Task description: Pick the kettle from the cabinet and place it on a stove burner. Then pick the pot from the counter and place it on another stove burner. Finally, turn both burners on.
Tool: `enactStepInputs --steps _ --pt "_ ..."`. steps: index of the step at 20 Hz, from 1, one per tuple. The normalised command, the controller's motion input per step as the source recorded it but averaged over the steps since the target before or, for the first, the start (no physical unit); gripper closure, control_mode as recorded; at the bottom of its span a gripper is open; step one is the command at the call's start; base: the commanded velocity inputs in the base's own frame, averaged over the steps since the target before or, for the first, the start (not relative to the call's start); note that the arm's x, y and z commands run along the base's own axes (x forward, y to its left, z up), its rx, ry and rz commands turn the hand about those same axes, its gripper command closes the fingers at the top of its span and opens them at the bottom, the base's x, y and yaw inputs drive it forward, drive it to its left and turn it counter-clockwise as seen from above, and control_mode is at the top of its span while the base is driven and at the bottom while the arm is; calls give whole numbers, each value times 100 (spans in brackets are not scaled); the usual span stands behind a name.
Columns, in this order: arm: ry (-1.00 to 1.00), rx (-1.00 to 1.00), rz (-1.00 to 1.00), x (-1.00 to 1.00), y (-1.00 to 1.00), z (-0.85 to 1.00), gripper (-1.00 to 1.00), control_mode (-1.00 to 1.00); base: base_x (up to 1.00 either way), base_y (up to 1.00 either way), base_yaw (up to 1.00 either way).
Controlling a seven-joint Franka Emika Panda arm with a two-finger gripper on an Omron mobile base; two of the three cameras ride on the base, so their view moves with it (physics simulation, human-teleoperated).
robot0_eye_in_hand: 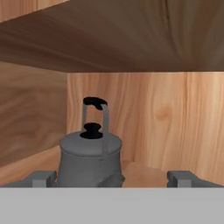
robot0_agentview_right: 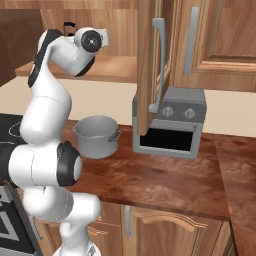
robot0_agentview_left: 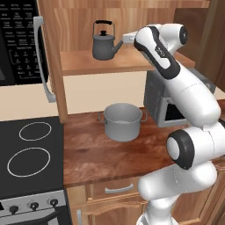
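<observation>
The small dark grey kettle (robot0_agentview_left: 104, 44) stands upright on the wood shelf of the open cabinet (robot0_agentview_left: 83, 64), spout pointing right. My gripper (robot0_agentview_left: 125, 39) is at shelf height just right of the spout and faces the kettle. In the hand view the kettle (robot0_eye_in_hand: 89, 156) sits ahead, left of centre, and the gripper (robot0_eye_in_hand: 113, 180) is open with its fingertips (robot0_eye_in_hand: 42, 178) wide apart and nothing held. The wide grey pot (robot0_agentview_left: 121, 121) rests on the reddish-brown counter (robot0_agentview_left: 101, 156) below the shelf. White burner rings (robot0_agentview_left: 29, 161) mark the black cooktop at the left. The pot (robot0_agentview_right: 96, 136) also stands behind my arm.
The cabinet door (robot0_agentview_right: 150, 65) hangs open with its grey bar handle. A grey toaster oven (robot0_agentview_left: 167, 105) stands on the counter right of the pot. A dark microwave (robot0_agentview_left: 17, 39) hangs above the cooktop, and small black knobs (robot0_agentview_left: 33, 205) line the stove front.
</observation>
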Motion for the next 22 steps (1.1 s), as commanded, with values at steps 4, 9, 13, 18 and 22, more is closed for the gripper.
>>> enactStepInputs --steps 4,9,13,18,22 --pt "0 0 3 22 0 6 -100 -100 0 0 0" --pt "0 -1 4 21 8 9 -100 -100 0 0 0" --pt "1 -3 6 25 23 11 -100 -100 0 0 0" --pt "2 -3 6 24 24 13 -100 -100 0 0 0" --pt "2 -1 5 22 25 13 -100 -100 0 0 0"
